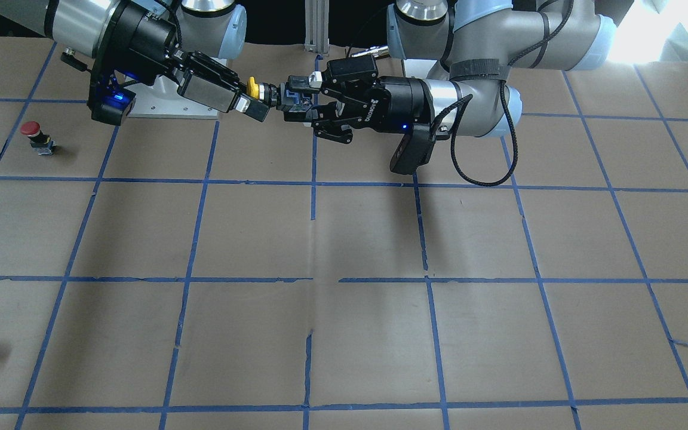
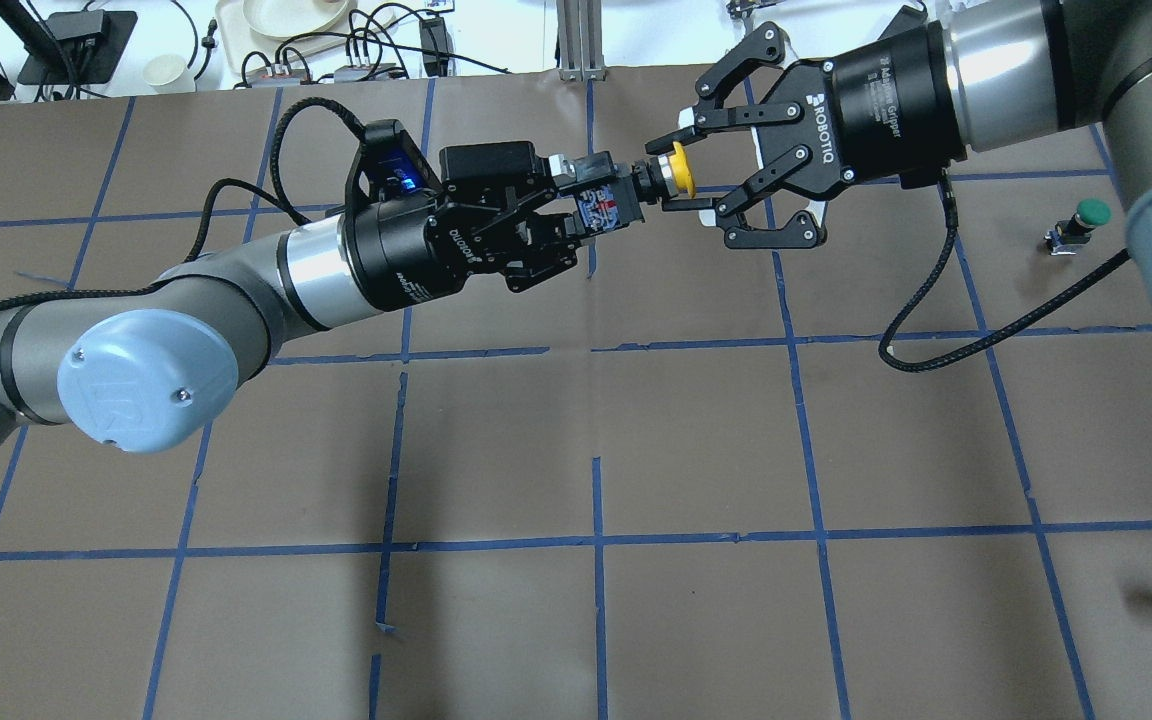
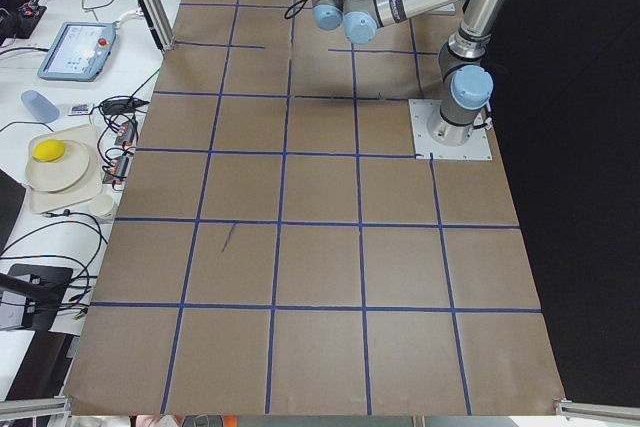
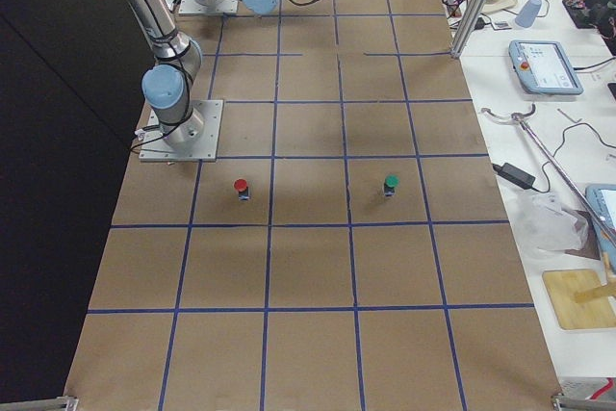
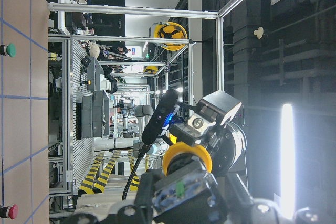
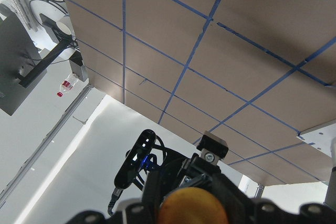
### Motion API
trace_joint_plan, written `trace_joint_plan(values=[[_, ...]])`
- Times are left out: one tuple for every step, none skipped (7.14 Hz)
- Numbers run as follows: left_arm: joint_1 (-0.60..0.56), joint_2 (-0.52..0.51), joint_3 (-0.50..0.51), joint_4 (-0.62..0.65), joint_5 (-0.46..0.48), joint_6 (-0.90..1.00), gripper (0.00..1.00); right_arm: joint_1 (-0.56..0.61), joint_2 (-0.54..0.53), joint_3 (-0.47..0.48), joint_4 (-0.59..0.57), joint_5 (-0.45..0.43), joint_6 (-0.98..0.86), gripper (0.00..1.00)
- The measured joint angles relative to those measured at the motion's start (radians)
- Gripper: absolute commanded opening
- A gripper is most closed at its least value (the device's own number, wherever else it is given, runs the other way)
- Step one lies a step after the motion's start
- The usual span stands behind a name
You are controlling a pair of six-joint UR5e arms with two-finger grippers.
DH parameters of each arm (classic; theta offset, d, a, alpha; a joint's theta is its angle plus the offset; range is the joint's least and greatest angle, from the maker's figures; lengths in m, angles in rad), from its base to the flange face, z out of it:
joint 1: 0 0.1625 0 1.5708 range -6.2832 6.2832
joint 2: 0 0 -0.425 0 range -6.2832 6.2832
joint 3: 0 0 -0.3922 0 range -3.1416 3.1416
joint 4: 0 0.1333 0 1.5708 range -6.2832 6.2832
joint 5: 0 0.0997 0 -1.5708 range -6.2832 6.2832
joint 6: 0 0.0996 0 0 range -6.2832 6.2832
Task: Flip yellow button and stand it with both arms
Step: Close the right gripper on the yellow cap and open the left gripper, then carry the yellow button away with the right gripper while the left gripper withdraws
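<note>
Step in hand: mid-air transfer. The left end effector is clamped on the switch body of the yellow button, held well above the desk. The right end effector brackets the cap; whether it grips cannot be told. Next move, as judged: secure the right grasp, release the left, then set the button upright. The desk is brown paper with a blue tape grid, and a cluttered workbench lies beyond.

Evenly bright and sharp, soft shadows on the table, corner glare.

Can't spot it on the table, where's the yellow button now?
Overhead view, mid-air over the table's far middle: the yellow button's body sits in the left gripper, its cap between the right gripper's fingers.
</note>
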State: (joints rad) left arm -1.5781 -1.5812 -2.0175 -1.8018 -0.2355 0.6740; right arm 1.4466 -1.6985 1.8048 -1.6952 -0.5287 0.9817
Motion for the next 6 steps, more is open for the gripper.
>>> trace_joint_plan(values=[[0.000, -0.005, 0.001, 0.002, 0.001, 0.000, 1.00, 0.000, 0.000, 0.000, 0.000, -0.001, 0.000, 0.29], [0.000, -0.006, 0.002, 0.002, 0.001, -0.001, 1.00, 0.000, 0.001, -0.001, -0.001, -0.002, 0.000, 0.29], [0.001, -0.004, 0.005, 0.003, 0.002, -0.005, 1.00, 0.000, 0.001, -0.001, -0.002, -0.002, 0.000, 0.27], [0.009, 0.004, 0.008, 0.006, 0.016, -0.031, 1.00, -0.001, 0.004, -0.003, -0.003, -0.005, 0.000, 0.26], [0.025, 0.013, 0.013, 0.024, 0.060, -0.081, 1.00, -0.005, 0.006, -0.006, -0.003, -0.039, 0.000, 0.26], [0.062, 0.018, 0.020, 0.058, 0.149, -0.134, 1.00, -0.012, 0.005, -0.007, -0.001, -0.107, -0.001, 0.25]])
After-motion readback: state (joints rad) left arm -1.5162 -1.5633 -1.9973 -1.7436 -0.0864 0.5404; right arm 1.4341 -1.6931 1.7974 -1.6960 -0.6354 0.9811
